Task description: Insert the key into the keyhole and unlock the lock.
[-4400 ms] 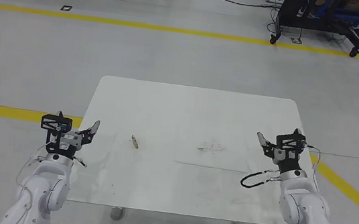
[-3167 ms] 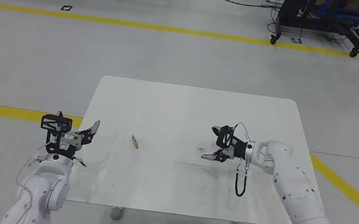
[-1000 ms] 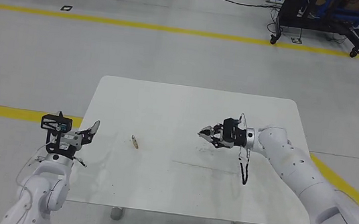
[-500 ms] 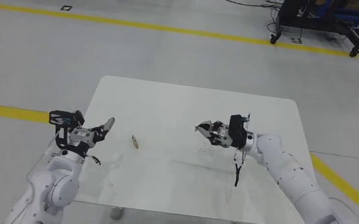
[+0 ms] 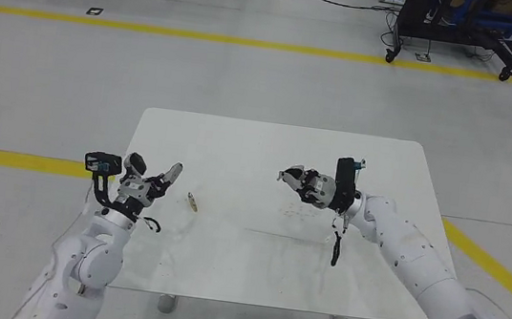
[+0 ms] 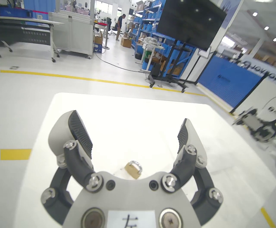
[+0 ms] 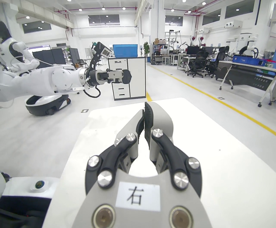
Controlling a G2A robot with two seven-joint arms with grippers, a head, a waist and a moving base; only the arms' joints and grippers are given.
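A small brass padlock (image 5: 192, 202) with a silver shackle lies on the white table (image 5: 239, 138) toward its left side. My left gripper (image 5: 154, 169) hovers just left of it, open; in the left wrist view the padlock (image 6: 133, 169) lies low between the spread fingers of that gripper (image 6: 129, 121). My right gripper (image 5: 286, 176) is held above the table's middle, pointing toward the left arm. Its pads (image 7: 148, 121) are pressed together, shut on the key, which is almost entirely hidden between them.
Faint scuff marks (image 5: 303, 210) show on the table under the right gripper. The left arm's gripper (image 7: 126, 77) shows far off in the right wrist view. Yellow floor lines and wheeled racks lie well beyond the table.
The right gripper came to the table's middle, shut there and lifted, turning toward the left. The left arm moved from the table's left edge toward the padlock, staying open.
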